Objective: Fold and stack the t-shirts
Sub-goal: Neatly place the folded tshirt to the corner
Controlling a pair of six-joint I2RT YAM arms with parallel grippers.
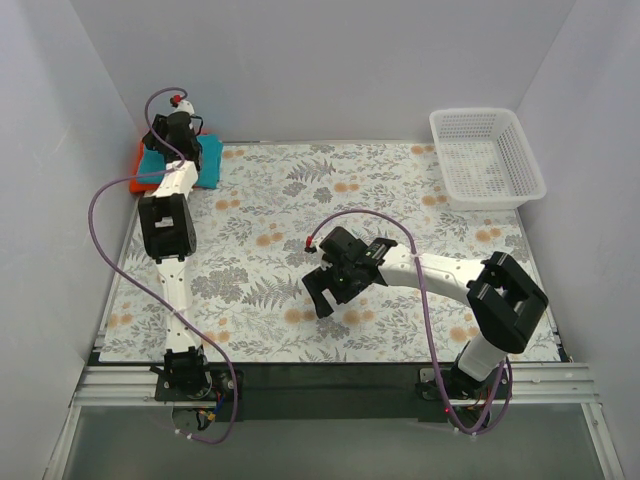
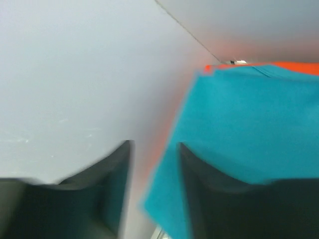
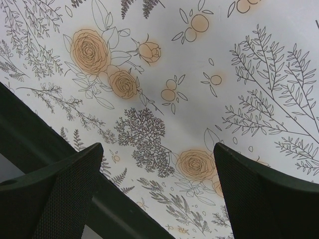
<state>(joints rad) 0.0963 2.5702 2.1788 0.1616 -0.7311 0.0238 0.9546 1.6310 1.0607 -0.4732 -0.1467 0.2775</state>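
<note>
The teal blue t-shirt (image 1: 210, 160) lies folded on top of the orange-red t-shirt (image 1: 140, 156) in the table's far left corner, against the walls. My left gripper (image 1: 180, 140) hangs right over this stack. In the blurred left wrist view its fingers (image 2: 115, 174) stand apart, and the left gripper (image 2: 155, 144) is open. An edge of the teal t-shirt (image 2: 249, 124) lies under the gap, with the orange-red t-shirt (image 2: 299, 67) showing as a strip behind it. My right gripper (image 1: 330, 290) hovers wide open over the table's middle with nothing between the jaws of the right gripper (image 3: 157, 149).
A white mesh basket (image 1: 470, 112) stands at the far right corner. The table wears a flowered cloth (image 1: 290, 190). Grey walls close in the left, back and right sides. A dark rail (image 1: 330, 375) runs along the near edge.
</note>
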